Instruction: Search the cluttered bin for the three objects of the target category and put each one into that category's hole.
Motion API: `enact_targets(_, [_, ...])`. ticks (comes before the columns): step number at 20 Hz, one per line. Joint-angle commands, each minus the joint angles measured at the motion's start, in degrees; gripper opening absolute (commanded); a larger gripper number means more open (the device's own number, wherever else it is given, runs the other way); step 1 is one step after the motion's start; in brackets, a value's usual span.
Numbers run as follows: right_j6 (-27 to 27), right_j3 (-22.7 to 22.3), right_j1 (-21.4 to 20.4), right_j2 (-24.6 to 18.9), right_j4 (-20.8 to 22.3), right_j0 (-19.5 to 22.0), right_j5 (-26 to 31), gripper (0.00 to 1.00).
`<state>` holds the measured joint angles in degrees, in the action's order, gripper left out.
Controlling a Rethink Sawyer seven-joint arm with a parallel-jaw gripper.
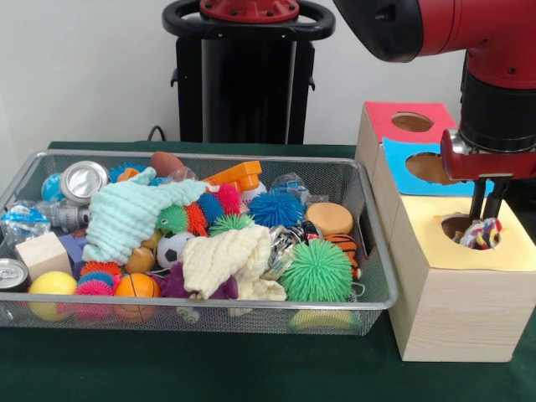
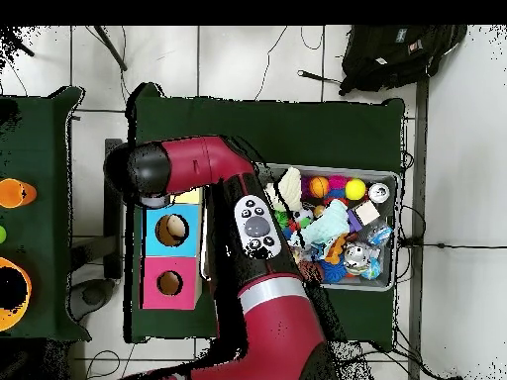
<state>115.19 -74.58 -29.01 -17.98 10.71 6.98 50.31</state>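
Gripper (image 1: 487, 219) hanging over yellow box's hole (image 1: 463, 227), jaws pinching multicoloured rope toy (image 1: 481, 234); wire bin (image 1: 374, 251) sitting alongside, crammed.

Red robot arm (image 2: 213, 163) crosses above a green desk (image 2: 337, 109). Wire bin (image 2: 394, 233) holds mixed toys, balls and cloths. Beside it: blue box (image 2: 170, 230) and red box (image 2: 168, 284), each with one round hole. Black backpack (image 2: 396, 54) on tiled floor.

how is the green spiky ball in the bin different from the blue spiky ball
The green spiky ball looks larger and sits at the near side of the bin; the blue spiky ball looks smaller and lies farther back, partly hidden by other toys. Both are round and covered in soft spikes.
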Motion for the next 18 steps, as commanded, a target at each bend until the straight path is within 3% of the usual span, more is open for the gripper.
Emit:
enact_targets(1, [2.5, -1.5, 4.4, 1.1, 2.8, 0.9, -6.1, 0.0])
enact_targets(18, [0.5, 2.0, 1.9, 0.8, 0.8, 2.1, 2.8, 0.0])
